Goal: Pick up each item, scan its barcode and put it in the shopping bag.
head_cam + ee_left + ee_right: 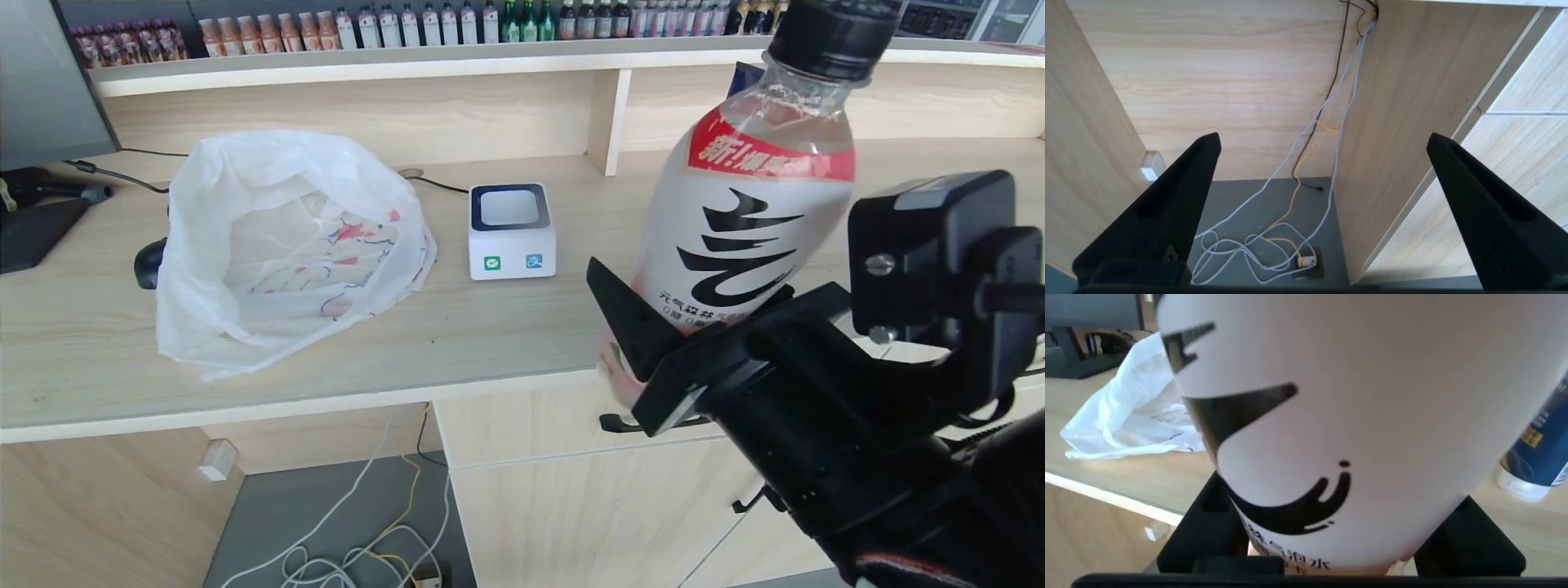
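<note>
While the left fingers (1176,214) stand wide apart, the right fingers (630,320) clamp the bottle (744,220) over the counter (490,339).

Head camera looks forward and down across the counter (506,343), bottle (743,212) right up near the lens. Right wrist camera sits basically against that bottle, facing the bag (1127,408), which the head view also catches. Left wrist camera points down under the counter at floor cables (1241,249), shared with the head view too.

White bottle (739,220), black cap, red band
</note>
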Controlling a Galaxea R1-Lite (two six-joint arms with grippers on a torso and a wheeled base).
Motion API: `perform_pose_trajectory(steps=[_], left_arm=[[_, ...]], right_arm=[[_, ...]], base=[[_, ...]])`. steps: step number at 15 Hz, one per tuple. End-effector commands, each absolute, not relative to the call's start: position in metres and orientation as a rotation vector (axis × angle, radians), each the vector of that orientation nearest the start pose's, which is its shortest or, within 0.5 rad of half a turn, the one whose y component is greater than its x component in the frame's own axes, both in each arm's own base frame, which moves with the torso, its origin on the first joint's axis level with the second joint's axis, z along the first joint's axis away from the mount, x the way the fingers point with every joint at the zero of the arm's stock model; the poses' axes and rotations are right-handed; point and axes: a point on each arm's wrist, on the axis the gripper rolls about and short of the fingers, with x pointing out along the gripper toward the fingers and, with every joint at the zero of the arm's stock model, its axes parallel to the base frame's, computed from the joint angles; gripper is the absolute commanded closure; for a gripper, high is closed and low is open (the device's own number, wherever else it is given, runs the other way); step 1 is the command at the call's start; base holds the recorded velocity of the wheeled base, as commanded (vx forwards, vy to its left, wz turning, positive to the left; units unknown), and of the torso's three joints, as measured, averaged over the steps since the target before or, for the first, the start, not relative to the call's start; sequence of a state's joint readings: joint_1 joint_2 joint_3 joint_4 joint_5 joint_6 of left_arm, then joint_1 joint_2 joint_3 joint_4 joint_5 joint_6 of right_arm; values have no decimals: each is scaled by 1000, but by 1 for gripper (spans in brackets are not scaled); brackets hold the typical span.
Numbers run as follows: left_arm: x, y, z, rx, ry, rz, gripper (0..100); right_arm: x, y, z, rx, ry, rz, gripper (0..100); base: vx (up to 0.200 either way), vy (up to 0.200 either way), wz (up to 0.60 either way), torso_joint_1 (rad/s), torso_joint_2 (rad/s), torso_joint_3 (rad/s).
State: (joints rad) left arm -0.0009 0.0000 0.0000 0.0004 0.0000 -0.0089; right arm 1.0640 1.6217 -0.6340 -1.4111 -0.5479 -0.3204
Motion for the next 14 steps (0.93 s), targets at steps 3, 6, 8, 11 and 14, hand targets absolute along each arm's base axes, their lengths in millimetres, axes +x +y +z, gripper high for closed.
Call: perform_pose_trajectory(steps=[3,6,8,11,14], left_arm=[[-23,0,75,-9,0,0,0],[-23,0,75,-9,0,0,0],[-23,0,75,-9,0,0,0],[-23,0,75,-9,0,0,0],[-23,0,75,-9,0,2,0]], right_arm=[[206,232,263,112,-410,423,100],[233,206,255,71,-430,533,100],[234,206,257,80,-438,508,100],[226,197,260,89,-446,436,100],[208,206,258,73,-423,528,100]], base=[[0,0,0,0,0,0],[0,0,0,0,0,0],[0,0,0,0,0,0],[0,0,0,0,0,0],[0,0,0,0,0,0]])
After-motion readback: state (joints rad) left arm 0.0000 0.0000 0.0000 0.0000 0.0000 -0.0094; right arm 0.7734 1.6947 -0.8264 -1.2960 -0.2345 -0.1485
